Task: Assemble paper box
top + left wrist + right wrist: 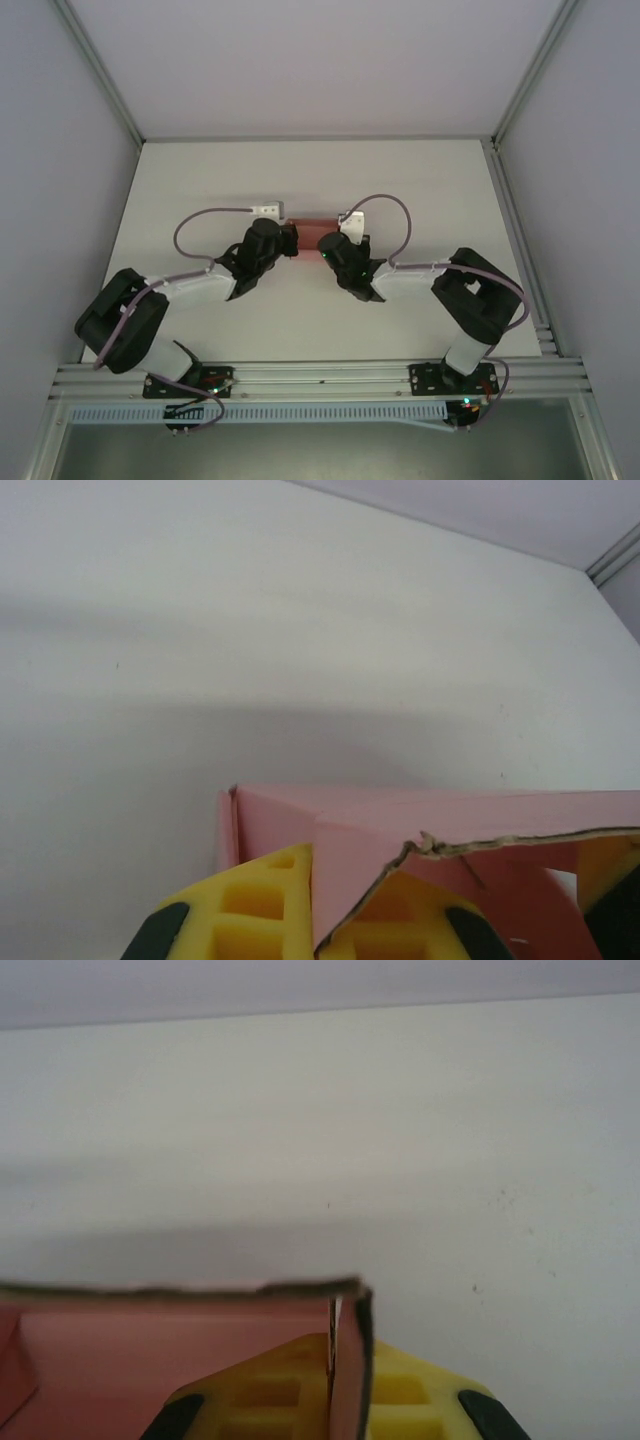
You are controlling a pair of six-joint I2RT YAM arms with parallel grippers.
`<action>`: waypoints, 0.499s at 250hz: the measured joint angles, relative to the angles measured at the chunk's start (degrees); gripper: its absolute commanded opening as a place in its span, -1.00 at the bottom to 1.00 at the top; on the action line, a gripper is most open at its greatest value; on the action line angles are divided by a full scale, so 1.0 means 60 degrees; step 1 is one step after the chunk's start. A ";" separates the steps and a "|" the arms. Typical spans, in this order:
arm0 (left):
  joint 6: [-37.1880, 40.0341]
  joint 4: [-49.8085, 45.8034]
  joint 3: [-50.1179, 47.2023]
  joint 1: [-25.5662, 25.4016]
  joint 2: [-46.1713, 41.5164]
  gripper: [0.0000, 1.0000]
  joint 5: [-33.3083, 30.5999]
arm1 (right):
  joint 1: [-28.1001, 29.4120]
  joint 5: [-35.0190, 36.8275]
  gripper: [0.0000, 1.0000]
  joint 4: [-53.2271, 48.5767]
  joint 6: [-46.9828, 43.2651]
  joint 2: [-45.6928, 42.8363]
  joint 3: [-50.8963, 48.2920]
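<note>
The pale pink paper box (309, 222) sits part-folded at mid-table, held between both grippers. My left gripper (287, 238) is shut on the box's left end. In the left wrist view the yellow fingers (262, 905) pinch a pink panel (345, 880) with a rough torn-looking edge, and the box's top (450, 808) stretches off to the right. My right gripper (326, 243) is shut on the right end. In the right wrist view the right gripper (348, 1390) clamps an upright end wall (350, 1355) of the box between its fingers, with the open pink interior (150, 1355) to the left.
The white table (300, 170) lies open behind the box. Grey enclosure walls (60, 150) stand on both sides, and an aluminium rail (520, 240) runs along the table's right edge. Looping cables (200, 222) arch over each wrist.
</note>
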 measured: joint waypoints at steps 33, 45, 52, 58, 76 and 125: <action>-0.0004 -0.0047 -0.0484 -0.0335 -0.0423 -1.00 -0.0197 | 0.0353 0.0171 -0.79 0.0346 0.0029 -0.0131 -0.0535; 0.0000 -0.0062 -0.0656 -0.0459 -0.0583 -1.00 -0.0237 | 0.0452 0.0186 -0.78 0.0528 0.0029 -0.0189 -0.0776; 0.0000 -0.0095 -0.0743 -0.0528 -0.0678 -1.00 -0.0244 | 0.0506 0.0200 -0.77 0.0601 0.0033 -0.0222 -0.0907; 0.0000 -0.0124 -0.0801 -0.0579 -0.0747 -1.00 -0.0251 | 0.0554 0.0200 -0.75 0.0659 0.0033 -0.0255 -0.1016; 0.0004 -0.0266 -0.0940 -0.0758 -0.0965 -0.96 -0.0262 | 0.0656 0.0164 -0.70 0.0721 0.0029 -0.0335 -0.1235; 0.0055 -0.0987 -0.1002 -0.0976 -0.1497 -0.66 -0.0237 | 0.0925 0.0066 -0.38 0.0645 -0.0124 -0.0739 -0.1319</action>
